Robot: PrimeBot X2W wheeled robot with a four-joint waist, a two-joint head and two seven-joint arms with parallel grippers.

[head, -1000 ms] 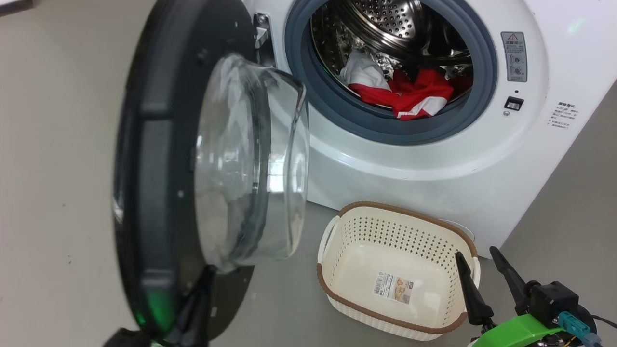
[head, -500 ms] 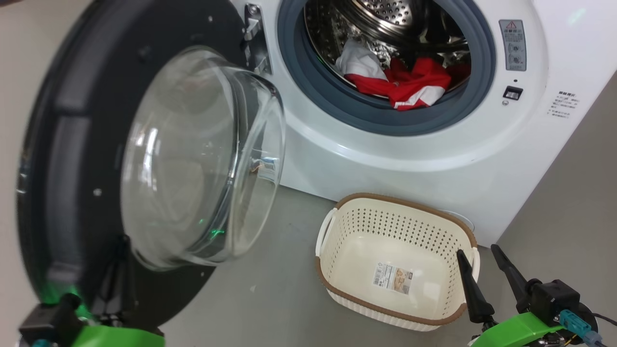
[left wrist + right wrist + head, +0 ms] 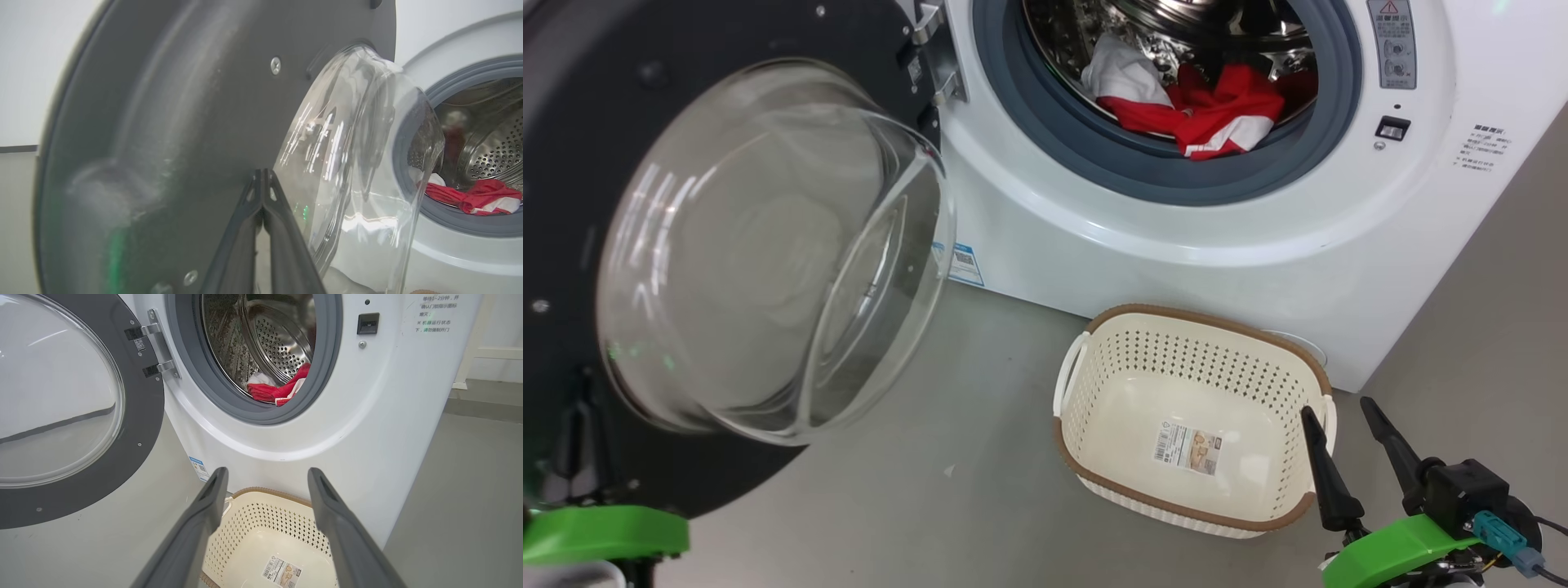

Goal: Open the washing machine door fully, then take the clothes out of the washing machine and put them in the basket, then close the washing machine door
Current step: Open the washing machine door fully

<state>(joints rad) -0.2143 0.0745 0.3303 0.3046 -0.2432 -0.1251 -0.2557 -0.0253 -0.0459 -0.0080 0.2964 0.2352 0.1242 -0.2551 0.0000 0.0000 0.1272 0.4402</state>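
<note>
The washing machine door (image 3: 572, 163) stands swung far open at the left, its glass bowl (image 3: 768, 245) bulging toward me. My left gripper (image 3: 263, 174) is shut, fingertips together against the door's dark inner face beside the glass, holding nothing. Red and white clothes (image 3: 1201, 110) lie at the front of the steel drum of the washing machine (image 3: 1176, 253). The basket (image 3: 1094, 327) sits on the floor before the machine, with just a paper label inside. My right gripper (image 3: 1338, 408) hangs open over the basket's right end (image 3: 267, 473), with nothing between its fingers.
Grey floor (image 3: 980, 457) spreads between door and basket. A small blue label (image 3: 964, 261) sits low on the machine's front. To the machine's right are open floor and a white frame (image 3: 490, 355) by the wall.
The door has swung further open toward the left, with my shut left gripper against its inner face. The head camera has shifted. The right gripper stays open by the basket.
</note>
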